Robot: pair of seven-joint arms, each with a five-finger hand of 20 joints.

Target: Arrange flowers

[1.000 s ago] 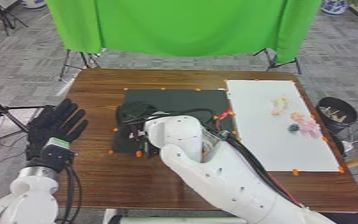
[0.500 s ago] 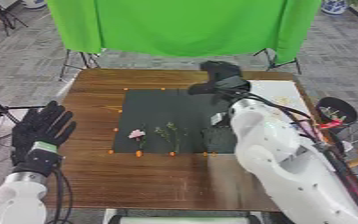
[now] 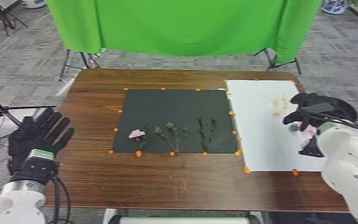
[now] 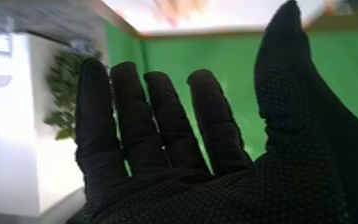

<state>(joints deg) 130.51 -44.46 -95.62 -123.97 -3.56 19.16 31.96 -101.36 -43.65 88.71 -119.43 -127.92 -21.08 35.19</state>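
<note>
In the head view, my right hand (image 3: 321, 111) is above the right part of the white sheet (image 3: 278, 150), with pink and dark blossoms (image 3: 308, 132) partly covered below it. Pale yellow flowers (image 3: 279, 105) lie beside it on the sheet. On the dark mat (image 3: 171, 112), a pink flower (image 3: 137, 134), green sprigs (image 3: 171, 134) and dark leafy stems (image 3: 207, 133) are laid side by side near the front edge. In the right wrist view, my right hand (image 4: 184, 185) is open and holds nothing. My left hand (image 3: 38, 137) is open left of the table.
Orange markers (image 3: 172, 154) line the mat and sheet on the brown table (image 3: 158, 182). A dark bin stands off the table's right side, partly behind my right hand. A green cloth (image 3: 180, 30) hangs beyond the far edge.
My right hand has swung from over the dark mat, past its far right corner, to the right side of the white sheet, uncovering the stems on the mat. The left hand has shifted slightly.
</note>
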